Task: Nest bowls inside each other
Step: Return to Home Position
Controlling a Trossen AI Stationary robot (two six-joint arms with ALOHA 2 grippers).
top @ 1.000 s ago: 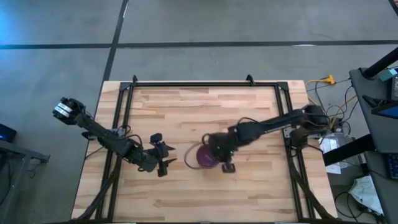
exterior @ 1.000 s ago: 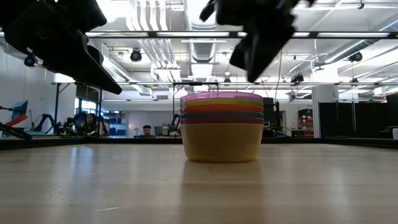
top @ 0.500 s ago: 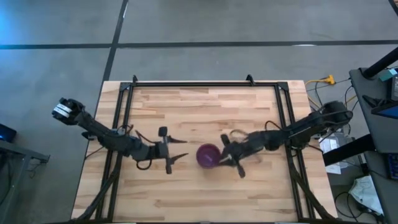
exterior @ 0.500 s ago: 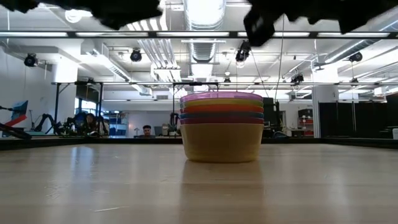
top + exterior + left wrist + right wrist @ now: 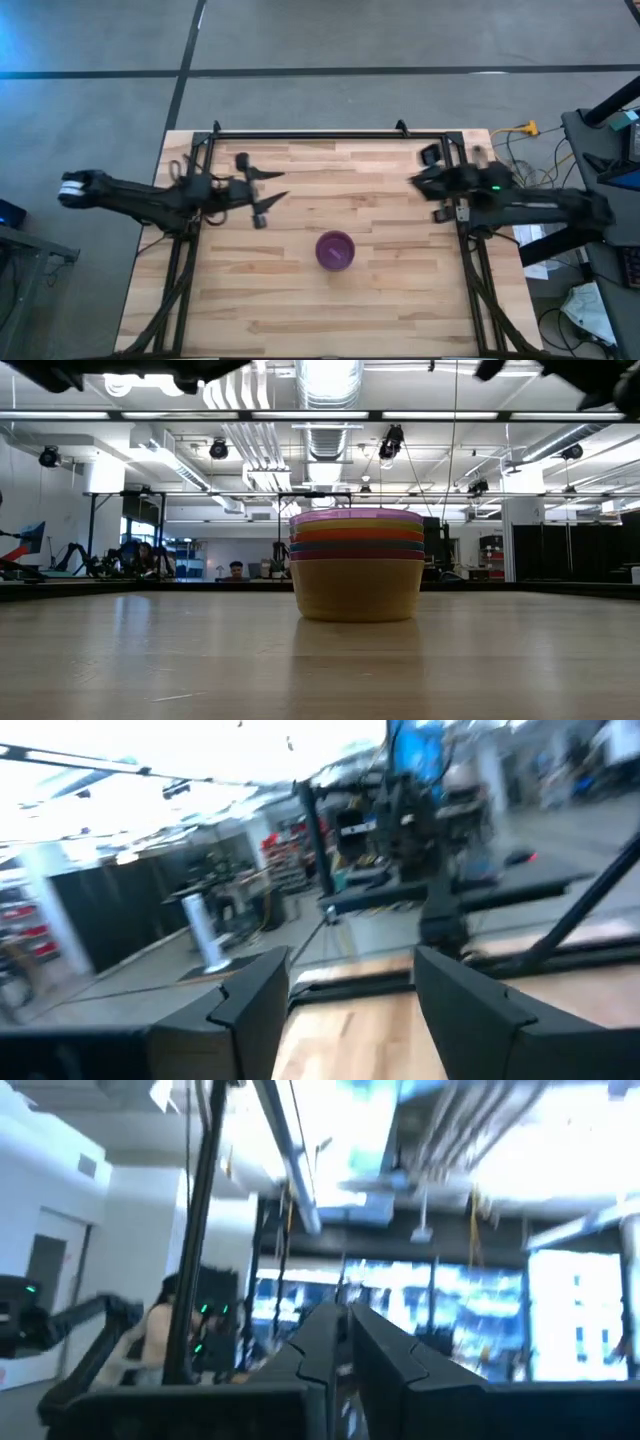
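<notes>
Left tool (image 5: 262, 190) hovers above the table (image 5: 400, 300) in the upper left part of the high view, just inside the black frame (image 5: 320, 133), with its fingers spread wide and nothing between them; the left wrist view shows the same wide gap. Right tool (image 5: 420, 180) hovers at the right edge of the table, level with the left one in the frame, and the right wrist view shows its fingers closed to a narrow slit with nothing held. Both tools stand well apart from the bowls (image 5: 335, 250), which sit nested together a little below the centre of the high view, between the two arms. In the low view the stack (image 5: 357, 565) stands upright at the centre of the frame, the yellow bowl (image 5: 357, 590) at the base and the purple bowl (image 5: 357, 514) uppermost, with coloured rims in level bands between them. Nesting appears complete; the step in hand is judged to be the withdrawal of both arms to rest. To do it well, route each arm outward, toward its own side of the frame, never across the centre. Hold each tool above the top rim until it is clear of the table. Leave the finger settings unchanged during travel. Slow the final approach so that no jolt reaches the table.
</notes>
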